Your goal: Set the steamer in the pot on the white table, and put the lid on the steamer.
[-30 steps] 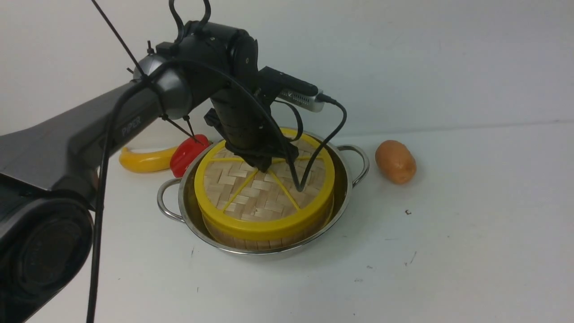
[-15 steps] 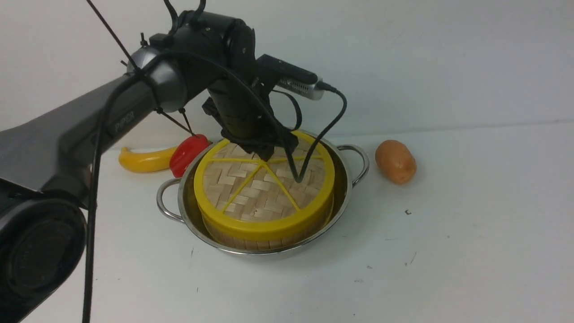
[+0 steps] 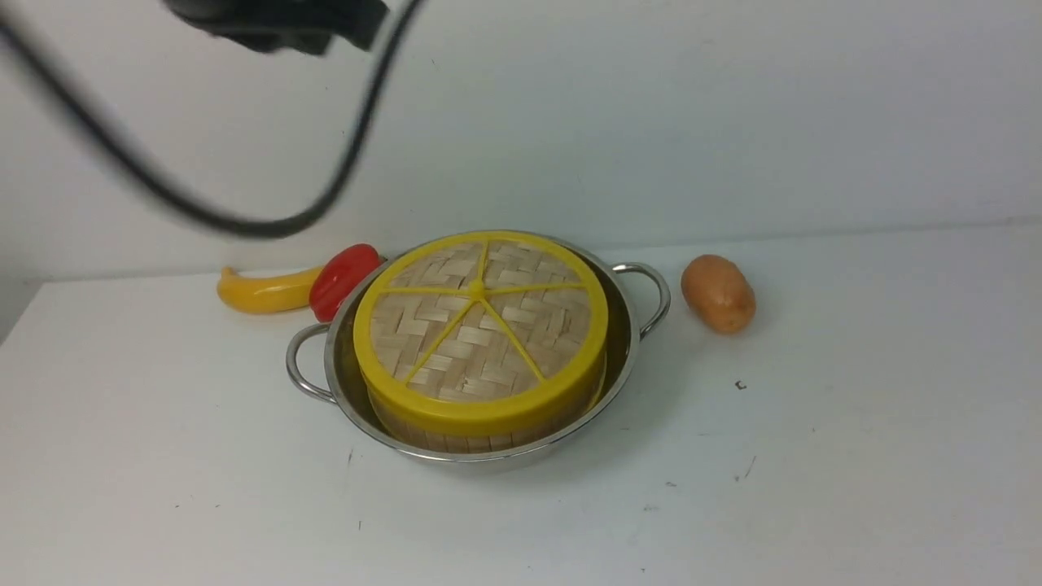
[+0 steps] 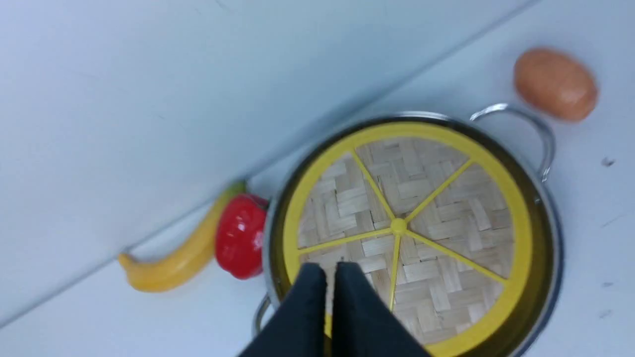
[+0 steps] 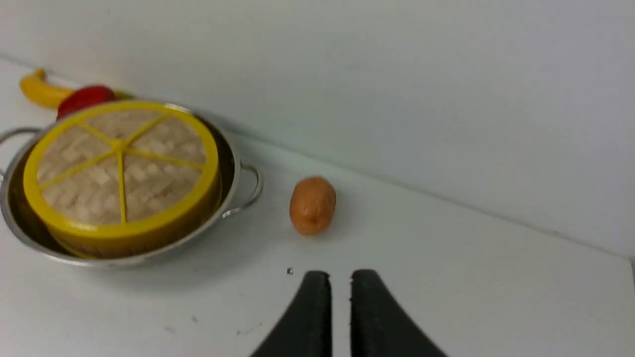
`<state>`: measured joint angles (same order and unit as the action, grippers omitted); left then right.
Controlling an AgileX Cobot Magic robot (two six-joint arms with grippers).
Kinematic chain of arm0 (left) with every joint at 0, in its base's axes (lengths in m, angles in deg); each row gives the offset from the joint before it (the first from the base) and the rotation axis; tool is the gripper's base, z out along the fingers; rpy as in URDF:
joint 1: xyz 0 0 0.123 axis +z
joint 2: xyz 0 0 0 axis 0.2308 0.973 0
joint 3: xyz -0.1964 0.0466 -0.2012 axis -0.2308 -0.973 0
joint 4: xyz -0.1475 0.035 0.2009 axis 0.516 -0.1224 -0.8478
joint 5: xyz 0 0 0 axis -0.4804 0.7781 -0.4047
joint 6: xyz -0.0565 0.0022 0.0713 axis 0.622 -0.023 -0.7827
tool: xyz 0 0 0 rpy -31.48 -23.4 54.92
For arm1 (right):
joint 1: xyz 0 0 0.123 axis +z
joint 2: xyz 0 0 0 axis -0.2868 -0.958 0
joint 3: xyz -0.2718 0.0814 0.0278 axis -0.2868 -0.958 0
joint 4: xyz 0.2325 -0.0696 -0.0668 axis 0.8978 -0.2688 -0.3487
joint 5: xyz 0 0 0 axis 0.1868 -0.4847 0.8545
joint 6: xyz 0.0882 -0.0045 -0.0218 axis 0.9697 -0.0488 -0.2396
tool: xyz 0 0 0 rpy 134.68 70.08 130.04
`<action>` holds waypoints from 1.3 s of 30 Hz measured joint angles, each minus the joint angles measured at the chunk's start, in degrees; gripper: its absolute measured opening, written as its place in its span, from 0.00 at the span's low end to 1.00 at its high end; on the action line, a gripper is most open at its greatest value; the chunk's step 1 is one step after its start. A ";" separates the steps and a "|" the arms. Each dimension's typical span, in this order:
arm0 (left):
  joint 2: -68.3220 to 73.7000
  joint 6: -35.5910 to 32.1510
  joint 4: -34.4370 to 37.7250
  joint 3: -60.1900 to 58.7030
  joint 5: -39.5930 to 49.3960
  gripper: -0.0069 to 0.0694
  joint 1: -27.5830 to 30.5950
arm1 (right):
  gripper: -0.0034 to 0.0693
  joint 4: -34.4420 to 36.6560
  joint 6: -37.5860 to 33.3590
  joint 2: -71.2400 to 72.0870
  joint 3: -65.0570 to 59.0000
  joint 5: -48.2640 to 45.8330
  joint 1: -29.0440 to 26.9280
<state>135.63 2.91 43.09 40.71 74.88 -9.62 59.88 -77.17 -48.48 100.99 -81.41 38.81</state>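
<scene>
In the front view, the lid (image 3: 440, 358) caps the steamer (image 3: 464, 443) inside the pot (image 3: 505, 456) on the bench (image 3: 773, 472), with the pot's handles toward nine and between two and three o'clock. The left hand (image 4: 331, 270) is clenched with nothing in it; the right hand (image 5: 341, 277) is empty too, its fingertips slightly parted. The left arm (image 3: 285, 24) seems nearer, the lid lying toward five o'clock from its visible part. Placement looks finished, so any coming move should simply retreat, trailing the cable (image 3: 269, 226) clear.
</scene>
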 joint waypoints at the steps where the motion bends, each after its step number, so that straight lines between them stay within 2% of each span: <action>1: -4.49 0.00 0.05 -3.47 -1.23 0.07 0.00 | 0.08 0.00 0.12 4.48 -5.75 3.22 0.00; 4: -16.65 -0.11 0.12 -15.30 -6.58 0.06 0.00 | 0.04 0.00 1.92 17.30 -22.23 15.03 0.00; 7: -31.22 0.87 0.21 -34.23 -15.51 0.06 0.00 | 0.04 0.00 5.79 27.24 -36.49 25.13 0.00; 11: -44.46 6.24 0.21 -53.90 -21.51 0.06 0.00 | 0.04 0.94 9.33 31.63 -45.45 28.59 0.00; 16: -57.41 9.57 0.29 -70.29 -25.25 0.06 0.05 | 0.04 1.43 10.33 31.72 -47.30 28.92 0.00; 20: -66.02 12.39 2.89 -74.57 -28.02 0.06 0.05 | 0.05 1.43 10.33 31.72 -47.30 29.48 0.00; 25: -70.38 12.99 4.51 -75.47 -28.53 0.06 0.05 | 0.07 1.43 10.40 31.72 -47.30 29.78 0.00; 29: -70.50 12.06 4.01 -75.64 -29.01 0.08 0.05 | 0.10 1.43 10.40 31.67 -47.30 29.78 0.00; 31: -71.27 9.58 1.14 -76.42 -29.82 0.09 0.71 | 0.11 1.43 10.40 31.67 -47.30 29.78 0.00; 35: -75.56 5.84 -2.91 -83.31 -34.24 0.09 7.76 | 0.13 1.43 10.40 31.67 -47.30 29.78 0.00; 39: -80.98 6.56 -3.36 -94.56 -43.85 0.10 15.24 | 0.16 1.50 10.40 31.67 -47.30 29.78 0.00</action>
<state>54.65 9.47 39.73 -53.84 31.03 5.62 61.38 -66.77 -16.81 53.69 -51.63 38.81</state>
